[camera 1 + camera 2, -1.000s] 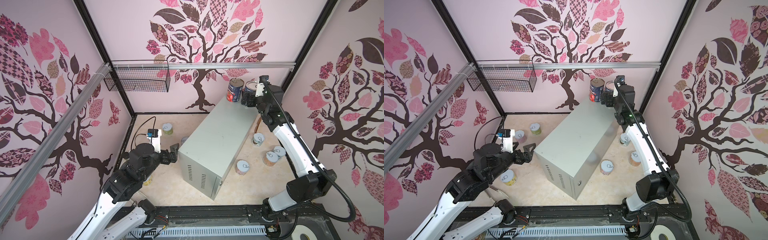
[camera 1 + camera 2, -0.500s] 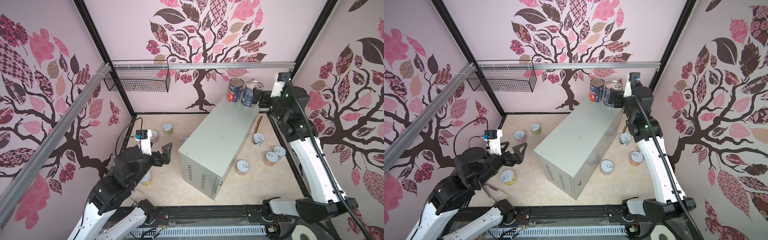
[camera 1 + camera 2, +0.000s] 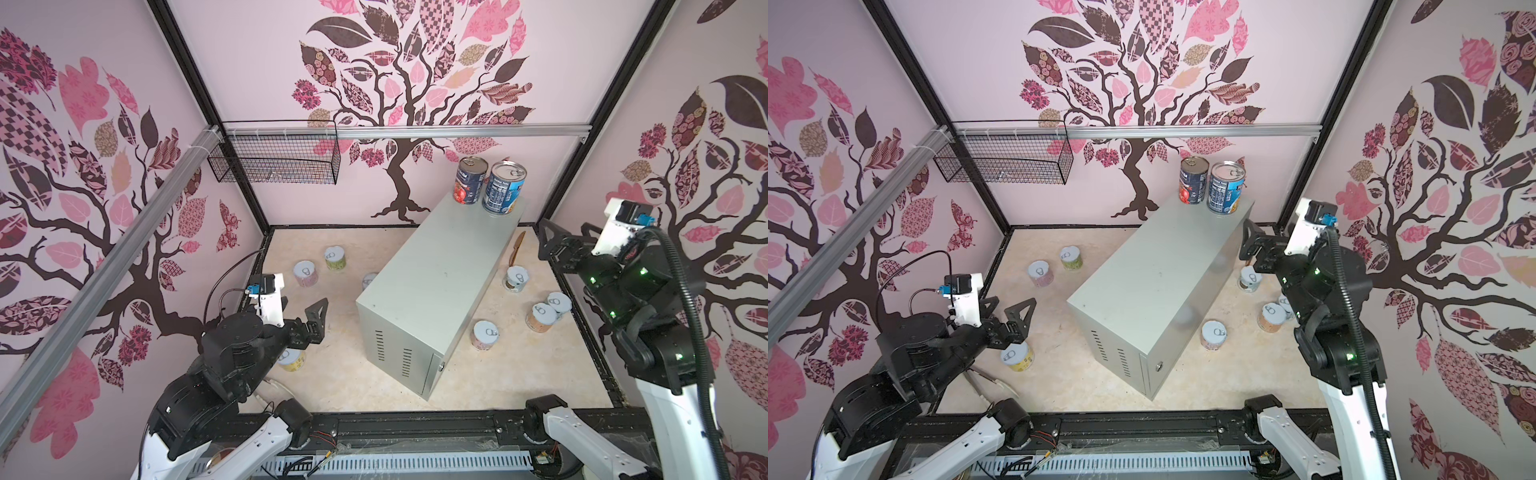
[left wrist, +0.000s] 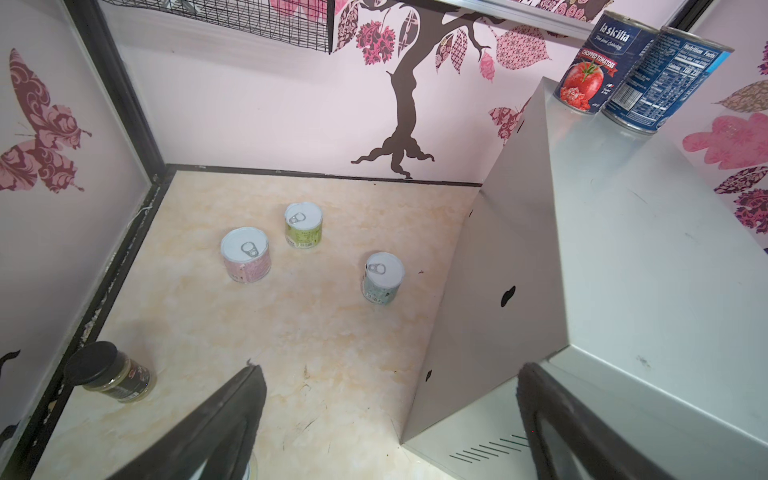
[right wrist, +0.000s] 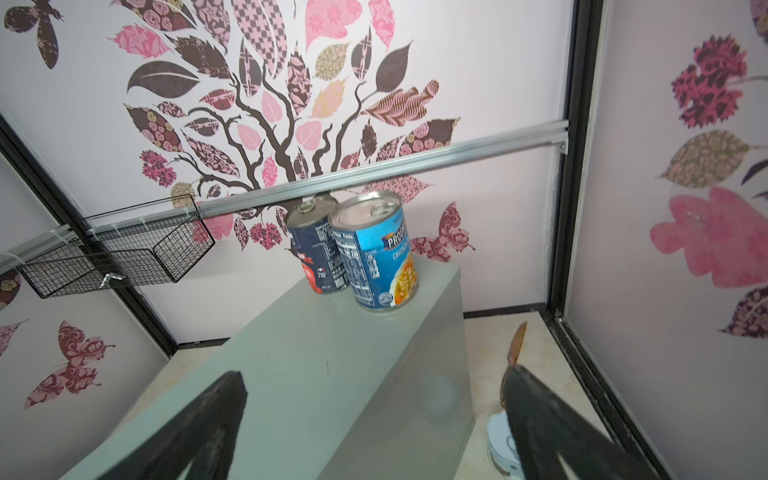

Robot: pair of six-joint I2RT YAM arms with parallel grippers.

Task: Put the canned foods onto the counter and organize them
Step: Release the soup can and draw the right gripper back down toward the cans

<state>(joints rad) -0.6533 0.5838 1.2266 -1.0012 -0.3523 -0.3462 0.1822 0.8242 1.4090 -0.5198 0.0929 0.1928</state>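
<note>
Two tall cans stood upright and touching at the far end of the counter (image 3: 436, 270), close to the back wall: the tomato can (image 3: 471, 183) and the soup can (image 3: 503, 189). You seemed to have put them there to leave the long bare top free for the eight short cans, all of which sat on the floor.

Your left gripper (image 3: 1006, 311) hung above the floor to the left of the counter, jaws spread wide and holding nothing. The yellow can (image 3: 1016, 357) sat below its wrist, behind the fingertips rather than between them. The pink can (image 4: 246, 254), the green can (image 4: 303, 224) and the pale blue can (image 4: 383, 276) stood ahead of it, well apart from the fingers. The pale blue can was just beside the counter's wall.

Your right gripper (image 3: 567, 237) was likewise wide open and empty. It was raised near the counter's right edge, apart from the soup can. Four short cans waited on the floor on that side. The nearest short can (image 3: 517, 278) lay low beneath the fingers, by a wooden spatula (image 3: 516, 249), and none of the four was within their span.
</note>
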